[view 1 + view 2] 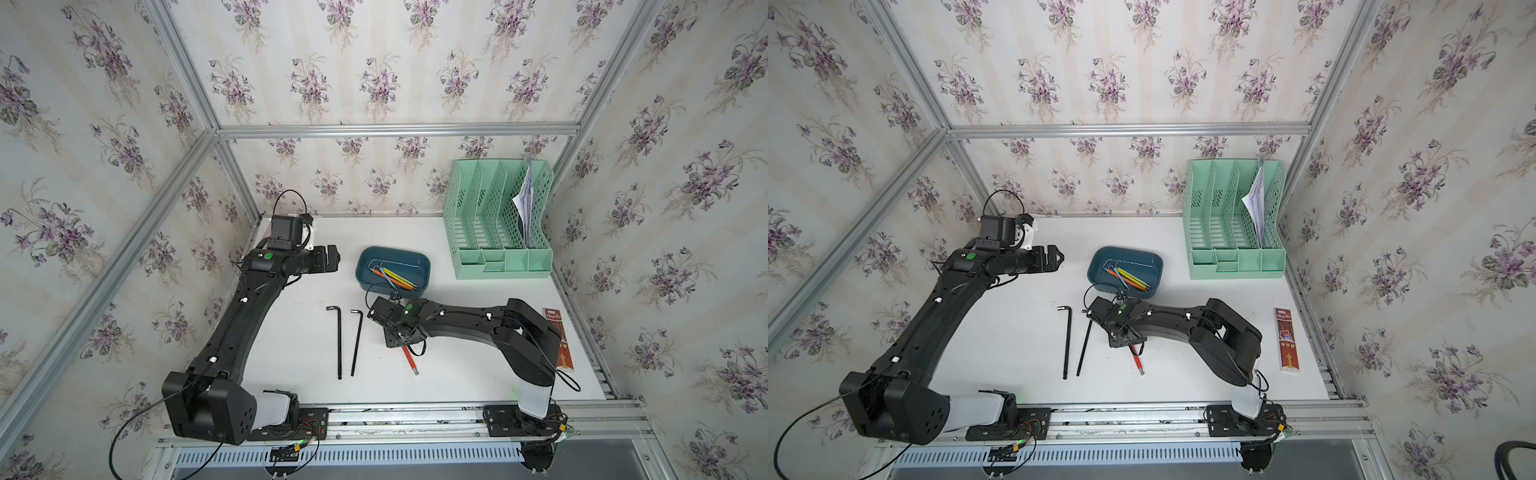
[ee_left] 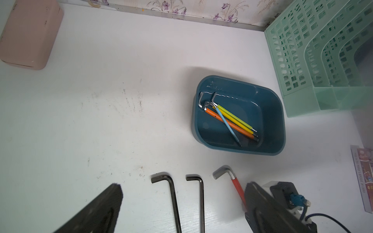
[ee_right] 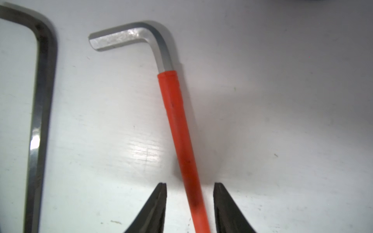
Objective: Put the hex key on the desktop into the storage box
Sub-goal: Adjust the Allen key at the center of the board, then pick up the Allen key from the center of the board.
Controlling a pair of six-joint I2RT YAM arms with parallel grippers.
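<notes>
A hex key with a red sleeve point(image 3: 181, 131) and a bare silver bend lies flat on the white desktop point(image 1: 291, 332). My right gripper point(image 3: 189, 184) hangs low over it, open, one finger on each side of the sleeve with a gap on both sides. In a top view the key's lower end point(image 1: 409, 359) sticks out below the right wrist. Two black hex keys point(image 1: 339, 340) point(image 1: 356, 340) lie side by side to its left. The dark teal storage box point(image 1: 415, 259) stands just behind the right wrist. My left gripper point(image 1: 332, 259) is open and empty, left of the box.
Several coloured hex keys point(image 2: 232, 121) lie in the storage box. A mint-green file rack point(image 1: 498, 232) with papers stands at the back right. A pink case point(image 2: 28, 34) sits at the back left. A brown-red flat box point(image 1: 561, 340) lies along the right rail.
</notes>
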